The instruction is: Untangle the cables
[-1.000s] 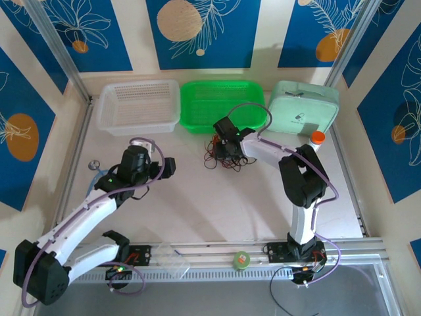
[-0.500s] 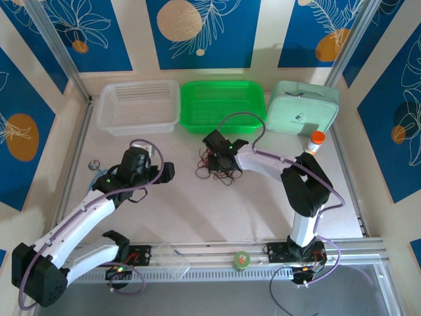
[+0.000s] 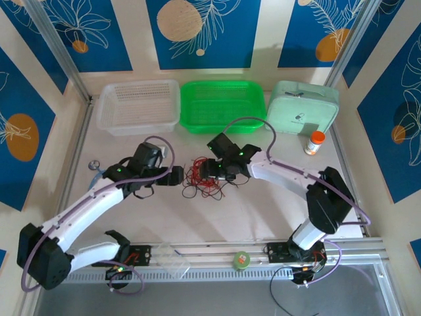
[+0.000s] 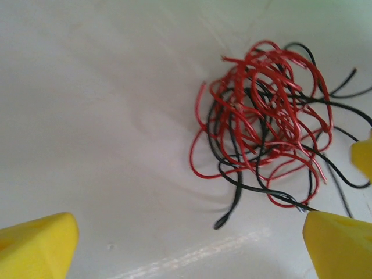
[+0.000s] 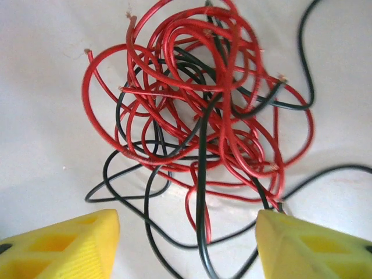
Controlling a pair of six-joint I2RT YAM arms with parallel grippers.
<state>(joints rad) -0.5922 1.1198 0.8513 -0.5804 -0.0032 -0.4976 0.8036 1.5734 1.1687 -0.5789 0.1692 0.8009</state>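
The right gripper is open over the cables, a red-and-black tangle. The left gripper, also open, faces the tangle from the other side. The cables lie on the white table, just in front of the green basket, with blue leaf-print walls behind. A second ago the tangle lay further right, and the left gripper was well away from it.

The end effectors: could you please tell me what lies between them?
The cables lie between the left end effector and right end effector in the top external view.
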